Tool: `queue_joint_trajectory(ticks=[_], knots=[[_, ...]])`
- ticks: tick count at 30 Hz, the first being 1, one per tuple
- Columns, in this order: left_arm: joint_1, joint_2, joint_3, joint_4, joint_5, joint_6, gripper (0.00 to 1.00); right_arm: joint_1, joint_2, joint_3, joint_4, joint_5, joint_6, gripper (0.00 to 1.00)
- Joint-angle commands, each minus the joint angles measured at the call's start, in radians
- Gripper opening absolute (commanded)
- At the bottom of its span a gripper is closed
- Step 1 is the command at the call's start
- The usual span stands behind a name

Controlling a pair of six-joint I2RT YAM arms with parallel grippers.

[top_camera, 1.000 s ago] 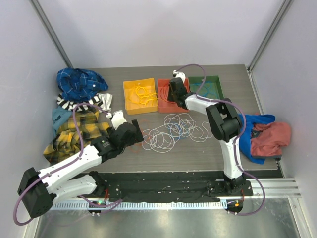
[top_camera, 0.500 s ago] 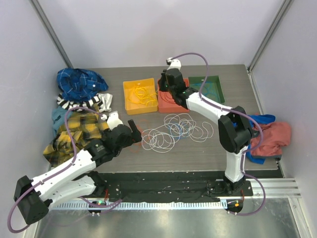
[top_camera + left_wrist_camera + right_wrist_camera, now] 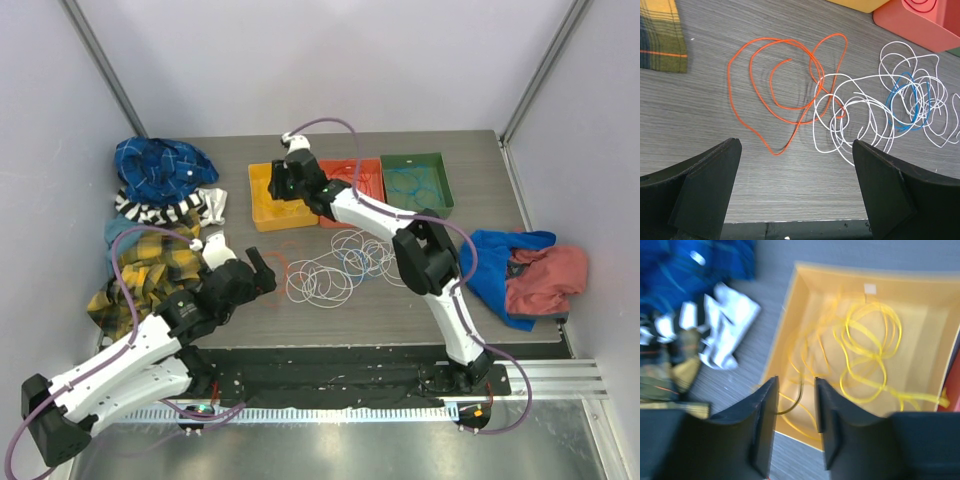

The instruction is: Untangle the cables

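Item: thin wire cables point(image 3: 340, 268), white, blue and orange loops tangled on the grey wood-grain table point(image 3: 380, 312) between the arms. Left gripper point(image 3: 796, 149) above them, jaws wide, empty. Right gripper point(image 3: 794, 395) over yellow plastic tray point(image 3: 790, 310) (yellow wire loops point(image 3: 867, 340) inside), jaws narrowly parted, one yellow strand point(image 3: 799, 390) in the gap

Left arm point(image 3: 125, 358), right arm point(image 3: 452, 312): white links, black joints. Thick purple hose point(image 3: 322, 121) runs loose along each. Fingers point(image 3: 705, 185) matte black, broad, wedge-shaped, rounded tips.
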Motion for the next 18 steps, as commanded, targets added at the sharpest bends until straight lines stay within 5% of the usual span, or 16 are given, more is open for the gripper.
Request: queue_joint_trajectory(ticks=[1, 8, 18], knots=[[0.0, -0.02, 0.006, -0.035, -0.044, -0.001, 1.0, -0.002, -0.003, 0.028, -0.055, 0.008, 0.005, 0.53], [0.0, -0.021, 0.021, -0.038, -0.057, -0.003, 1.0, 0.001, -0.145, -0.023, 0.001, 0.108, -0.012, 0.69], [0.0, 0.041, 0.059, -0.023, -0.11, 0.014, 1.0, 0.01, -0.511, -0.303, 0.04, 0.189, 0.006, 0.71]])
